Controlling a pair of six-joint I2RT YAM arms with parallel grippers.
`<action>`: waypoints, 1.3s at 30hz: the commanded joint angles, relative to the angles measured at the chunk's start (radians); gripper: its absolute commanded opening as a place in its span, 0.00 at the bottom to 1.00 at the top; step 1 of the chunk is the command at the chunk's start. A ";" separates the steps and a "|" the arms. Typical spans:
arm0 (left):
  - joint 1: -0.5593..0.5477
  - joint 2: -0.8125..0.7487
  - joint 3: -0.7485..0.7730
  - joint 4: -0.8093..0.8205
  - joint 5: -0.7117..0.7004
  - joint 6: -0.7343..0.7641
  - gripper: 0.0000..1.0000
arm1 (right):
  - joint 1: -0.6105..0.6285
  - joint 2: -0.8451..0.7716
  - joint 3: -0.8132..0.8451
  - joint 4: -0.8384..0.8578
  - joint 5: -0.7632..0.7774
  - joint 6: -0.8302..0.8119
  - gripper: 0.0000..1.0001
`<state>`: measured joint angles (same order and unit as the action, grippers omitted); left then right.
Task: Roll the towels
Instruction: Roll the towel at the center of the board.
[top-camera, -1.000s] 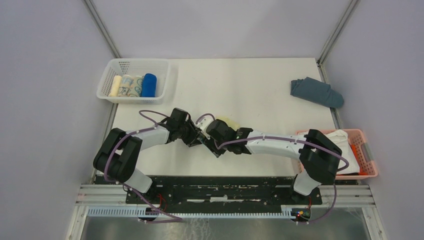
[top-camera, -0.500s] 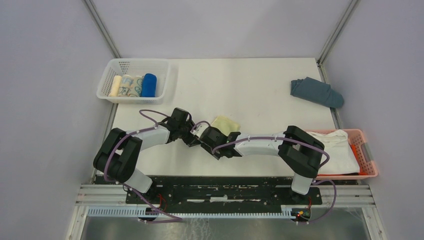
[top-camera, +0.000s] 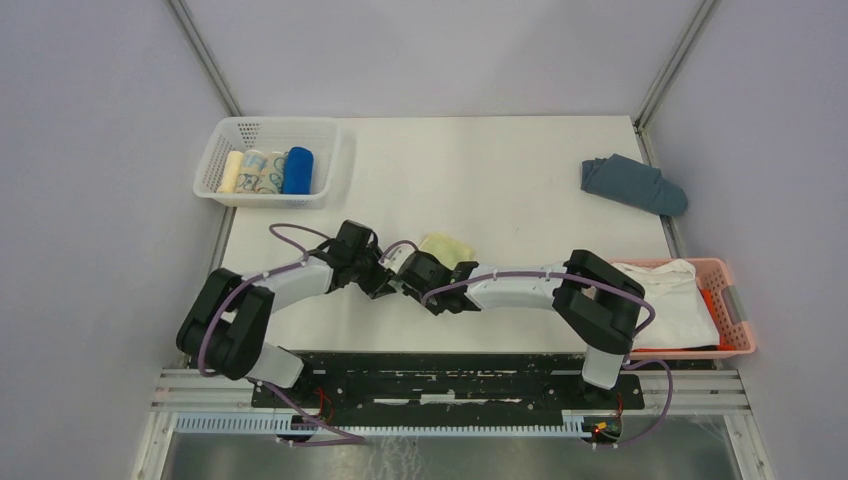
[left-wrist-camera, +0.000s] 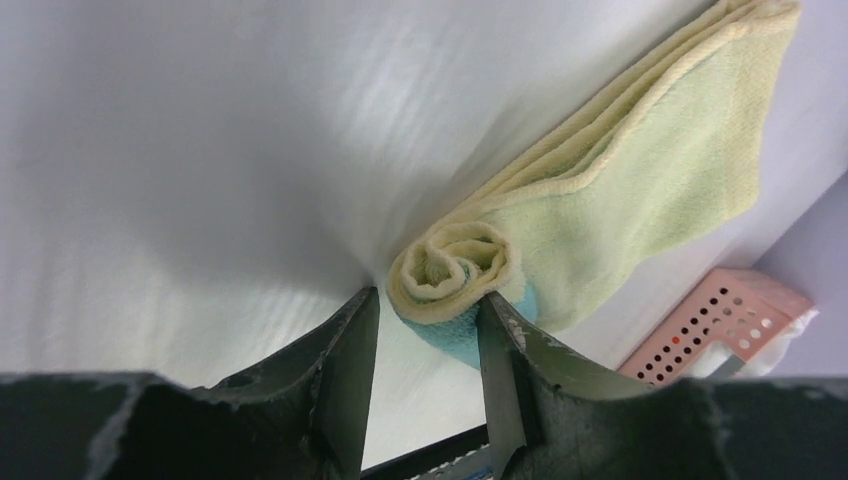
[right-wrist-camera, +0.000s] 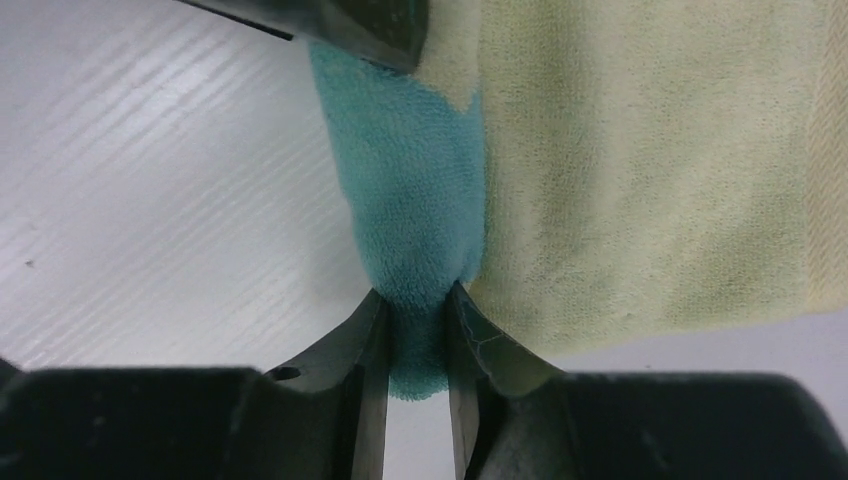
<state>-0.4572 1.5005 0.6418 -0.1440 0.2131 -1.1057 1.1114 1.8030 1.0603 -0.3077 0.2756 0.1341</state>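
Mid-table, right gripper (right-wrist-camera: 415, 300) clamps one end of the part-rolled yellow towel (right-wrist-camera: 650, 170), left gripper is open at the other: rolling seems mid-way, next needing an even joint turn over its flat tail, while the blue towel (top-camera: 298, 170) lies rolled in the far basket (top-camera: 268, 124).

Bright, even, diffuse from overhead in top view; only faint soft shadows under arms on tabletop (top-camera: 500, 180). Streaky white glare across tabletop in left wrist view, detail washed out. Near jaws dark and blurred in both wrist views. Towel (right-wrist-camera: 640, 160) pile sharp in right wrist view.
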 joint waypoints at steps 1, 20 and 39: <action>0.050 -0.137 -0.089 -0.191 -0.158 0.040 0.49 | 0.003 0.068 0.023 -0.080 -0.252 -0.010 0.17; 0.097 -0.502 -0.183 -0.150 -0.054 0.047 0.75 | -0.352 0.239 -0.015 0.220 -1.185 0.243 0.10; 0.091 -0.290 -0.236 0.060 0.064 -0.006 0.62 | -0.471 0.422 0.153 0.049 -1.268 0.361 0.12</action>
<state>-0.3660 1.1622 0.4076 -0.1738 0.2390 -1.1030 0.6514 2.1815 1.1851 -0.1844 -1.1091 0.5102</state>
